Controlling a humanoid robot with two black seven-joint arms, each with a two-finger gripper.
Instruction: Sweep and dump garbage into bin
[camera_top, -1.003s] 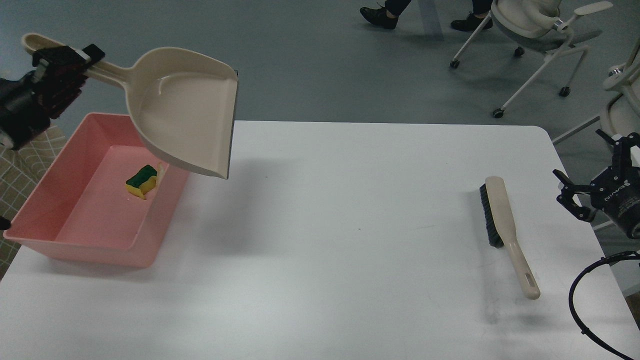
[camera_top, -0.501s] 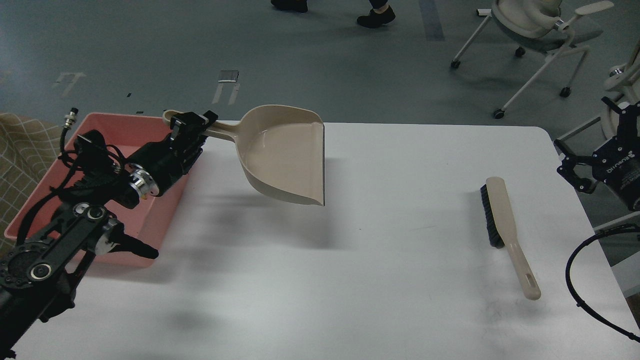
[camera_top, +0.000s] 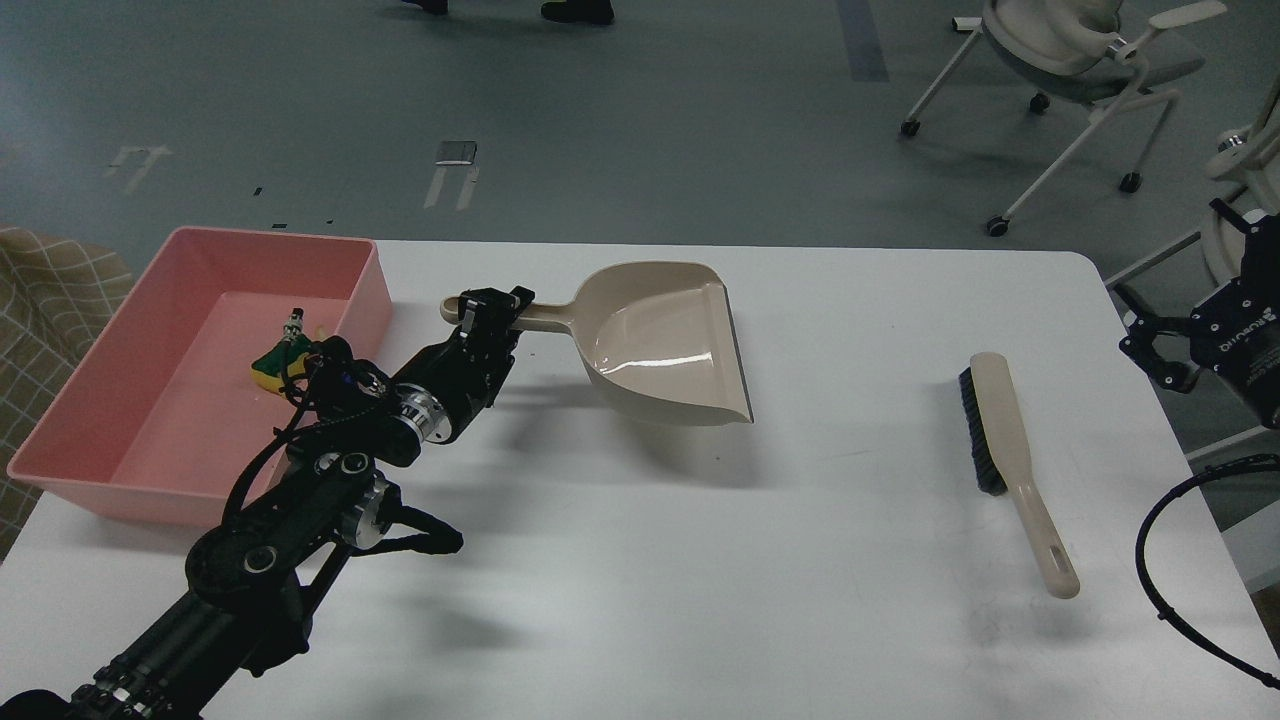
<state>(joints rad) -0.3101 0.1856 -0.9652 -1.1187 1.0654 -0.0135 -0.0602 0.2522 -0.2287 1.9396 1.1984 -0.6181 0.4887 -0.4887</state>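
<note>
The pink bin (camera_top: 120, 400) stands at the table's left edge. A yellow sponge piece with a green side (camera_top: 270, 365) lies in it, partly hidden by my left arm. The bread-like slice is hidden. My left gripper (camera_top: 492, 312) is shut on the handle of the beige dustpan (camera_top: 665, 345), which hangs empty just above the middle of the table. My right gripper (camera_top: 1150, 335) is off the table's right edge, holding nothing, and its fingers look spread.
The beige brush with black bristles (camera_top: 1005, 450) lies on the right of the white table (camera_top: 700, 560). Office chairs (camera_top: 1075, 60) stand on the floor beyond the table. A black cable (camera_top: 1160, 590) loops at the right edge.
My left arm has carried the dustpan from above the bin rightward and down to the table's middle. The sponge in the bin shows again. The right gripper has drifted slightly up and right.
</note>
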